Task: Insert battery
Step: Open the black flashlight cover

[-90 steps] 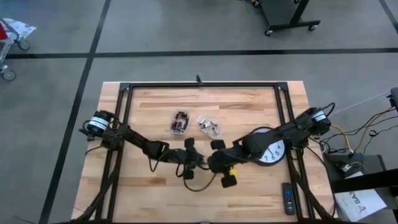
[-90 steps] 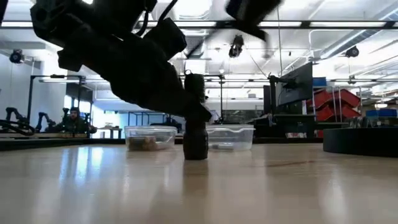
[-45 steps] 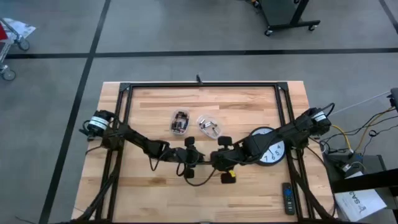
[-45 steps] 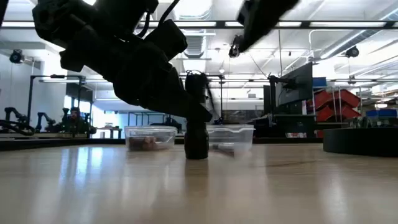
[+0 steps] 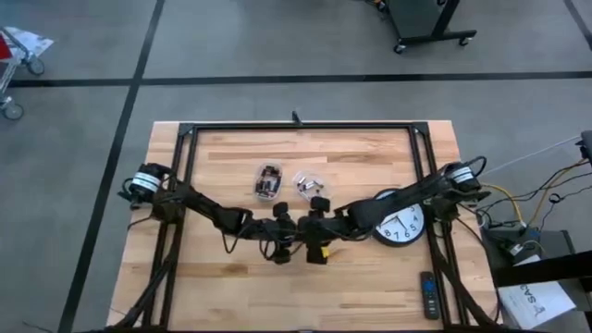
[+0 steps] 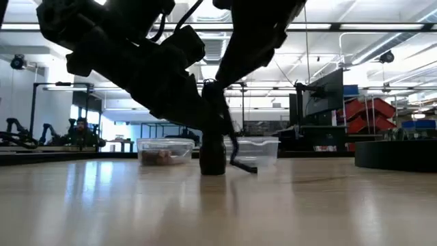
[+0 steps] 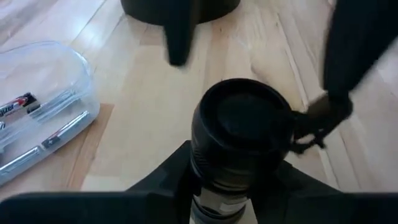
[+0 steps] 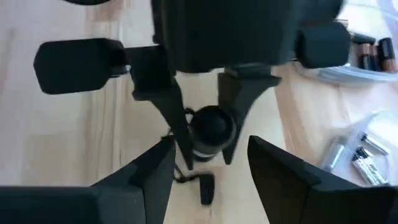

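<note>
A black flashlight (image 6: 213,147) stands upright near the middle of the wooden worktop (image 5: 370,277), its tail cap up and a thin wrist cord (image 6: 240,160) trailing onto the wood beside it. The left tool (image 5: 282,233) grips the flashlight's body from the side, fingers (image 8: 176,130) clamped on either flank just below the cap. The right tool (image 5: 314,227) hangs just beside it, over the flashlight, with its fingers (image 8: 273,174) spread apart and holding nothing that I can make out; motion blur in the low view makes its exact height hard to judge. Behind the flashlight sit two clear plastic containers: one holds loose batteries (image 7: 18,106), the other (image 5: 267,181) darker items. A wall clock (image 5: 402,222) lies face up under the right arm, and a remote control (image 5: 427,294) rests near the worktop's right front corner.
</note>
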Robot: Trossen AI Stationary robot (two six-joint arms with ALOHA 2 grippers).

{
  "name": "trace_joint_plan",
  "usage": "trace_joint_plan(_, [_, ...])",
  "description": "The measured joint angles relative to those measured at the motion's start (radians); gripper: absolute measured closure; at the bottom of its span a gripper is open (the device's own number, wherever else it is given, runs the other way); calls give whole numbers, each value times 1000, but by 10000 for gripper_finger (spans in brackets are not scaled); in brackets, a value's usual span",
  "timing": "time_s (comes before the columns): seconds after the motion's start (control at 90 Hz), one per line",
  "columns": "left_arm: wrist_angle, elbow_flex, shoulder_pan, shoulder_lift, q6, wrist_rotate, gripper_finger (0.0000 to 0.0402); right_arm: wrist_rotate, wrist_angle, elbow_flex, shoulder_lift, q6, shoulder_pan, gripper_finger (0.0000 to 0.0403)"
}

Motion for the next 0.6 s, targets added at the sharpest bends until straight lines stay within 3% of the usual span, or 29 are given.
trace_joint_plan(0.267, [11, 0, 0, 0, 1, 4, 304, -24, 25, 0, 43, -1, -24, 248])
trace_joint_plan(0.6, [30, -1, 0, 1, 25, 6, 298, -27, 37, -3, 47, -26, -31, 319])
